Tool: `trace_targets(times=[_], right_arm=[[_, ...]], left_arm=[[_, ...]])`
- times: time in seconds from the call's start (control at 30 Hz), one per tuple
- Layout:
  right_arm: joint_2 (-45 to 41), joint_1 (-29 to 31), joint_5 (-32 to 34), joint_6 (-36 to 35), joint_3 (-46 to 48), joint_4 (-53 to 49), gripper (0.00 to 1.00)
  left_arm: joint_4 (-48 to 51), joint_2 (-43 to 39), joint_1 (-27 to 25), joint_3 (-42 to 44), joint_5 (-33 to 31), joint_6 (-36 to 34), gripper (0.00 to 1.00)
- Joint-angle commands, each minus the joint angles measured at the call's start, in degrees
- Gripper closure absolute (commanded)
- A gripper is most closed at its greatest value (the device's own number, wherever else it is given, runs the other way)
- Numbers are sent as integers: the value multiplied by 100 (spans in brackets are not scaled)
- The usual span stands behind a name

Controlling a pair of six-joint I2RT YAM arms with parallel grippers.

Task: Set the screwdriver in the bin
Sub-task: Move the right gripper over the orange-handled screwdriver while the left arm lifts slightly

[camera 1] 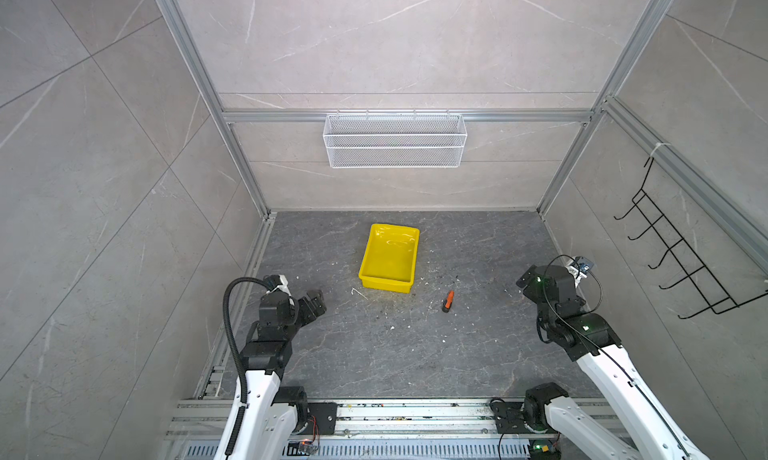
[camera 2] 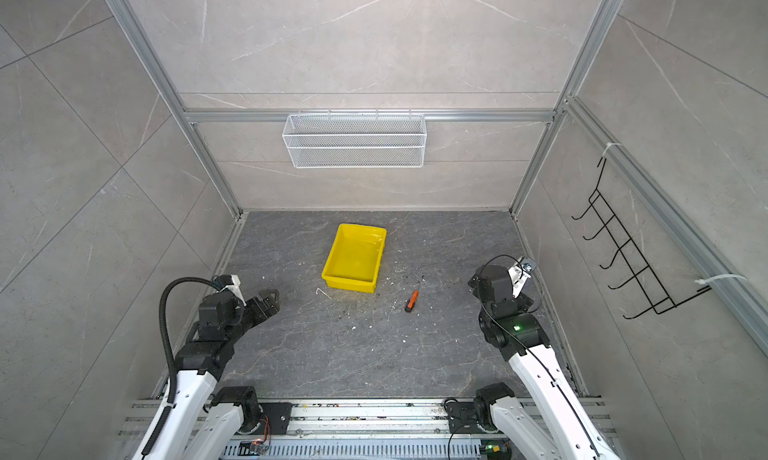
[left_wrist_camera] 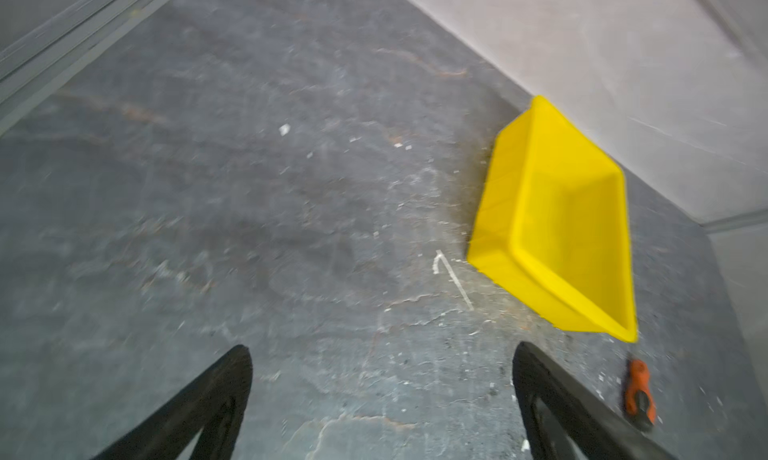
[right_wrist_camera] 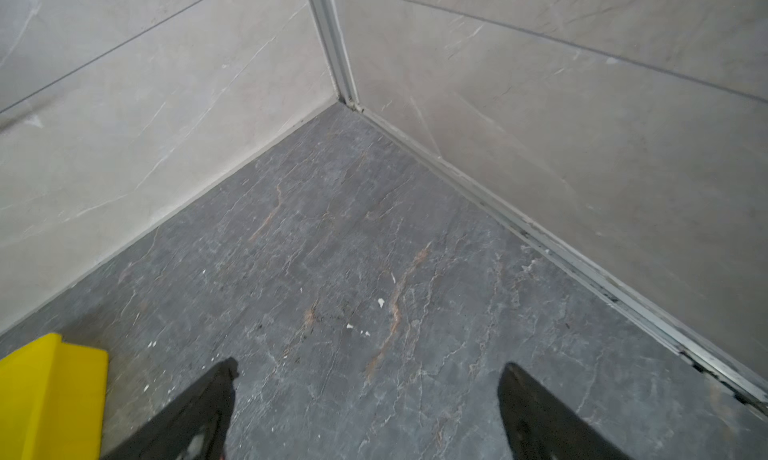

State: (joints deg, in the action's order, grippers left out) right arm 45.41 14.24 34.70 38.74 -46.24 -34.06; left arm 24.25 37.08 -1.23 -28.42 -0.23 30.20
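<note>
bin (right_wrist_camera: 50, 395): cut off by right wrist frame edge | screwdriver (left_wrist_camera: 639, 389): blurred in left wrist view, shaft indistinct

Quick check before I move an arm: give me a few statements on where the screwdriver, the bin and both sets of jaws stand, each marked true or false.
1. The screwdriver lies inside the bin. False: it lies on the table, apart from the bin, off its near right corner.
2. The bin holds nothing. True.
3. The right gripper has its jaws shut on the screwdriver. False: its jaws stand open with nothing between them.
4. The left gripper has open, empty jaws. True.
5. The white mesh basket hangs on the back wall. True.
</note>
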Motion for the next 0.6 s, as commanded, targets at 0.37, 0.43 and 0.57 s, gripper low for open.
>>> trace_targets(times=[0.37,0.43,0.57], right_arm=[[958,854,-1655,610,626,579,4],[1480,1271,-1455,742,448,664,5],[2553,2125,-1112,1327,158,1050,9]], left_arm=[[478,302,8,332,-1120,839,0],[433,152,2,414,-1115,839,0],[277,-88,2,589,-985,795,0]])
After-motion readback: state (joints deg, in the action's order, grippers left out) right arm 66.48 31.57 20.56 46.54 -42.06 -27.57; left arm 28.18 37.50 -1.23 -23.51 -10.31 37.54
